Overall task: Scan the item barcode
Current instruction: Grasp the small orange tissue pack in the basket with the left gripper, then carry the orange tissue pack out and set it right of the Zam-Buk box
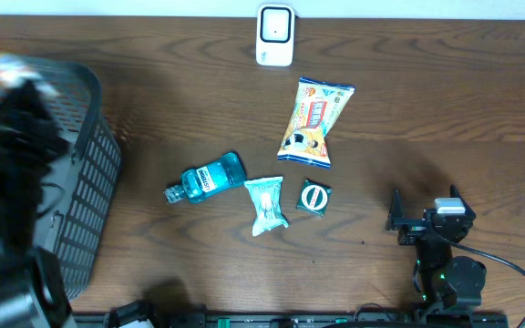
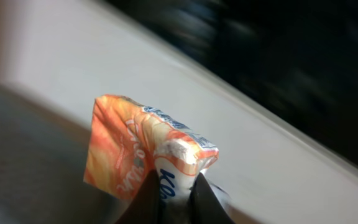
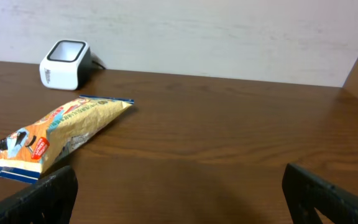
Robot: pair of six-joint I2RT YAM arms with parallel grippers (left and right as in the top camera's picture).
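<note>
Though motion blur smears the left arm (image 1: 12,137) along the left edge of the overhead view, a pale orange packet (image 1: 4,64) can be made out at its tip in the upper left, above the dark basket (image 1: 89,210). The barcode scanner (image 1: 274,35) stands at top centre on the surface (image 1: 427,109), so it lies off to the right of the packet across the frame. The right claw (image 1: 425,204) sits at the lower right, well apart from both, and the loaded left arm looks the better placed for the approach.

From the left wrist, the left claw (image 2: 174,190) is closed on the lower edge of the orange packet, which stands up out of it with a crimped end toward the upper right. No barcode is legible here.

From the right wrist, the right claw's jaws stand wide apart at the bottom corners with nothing between them. The scanner is in the upper left, its window facing up, and a snack bag (image 3: 58,137) lies just below it.
</note>
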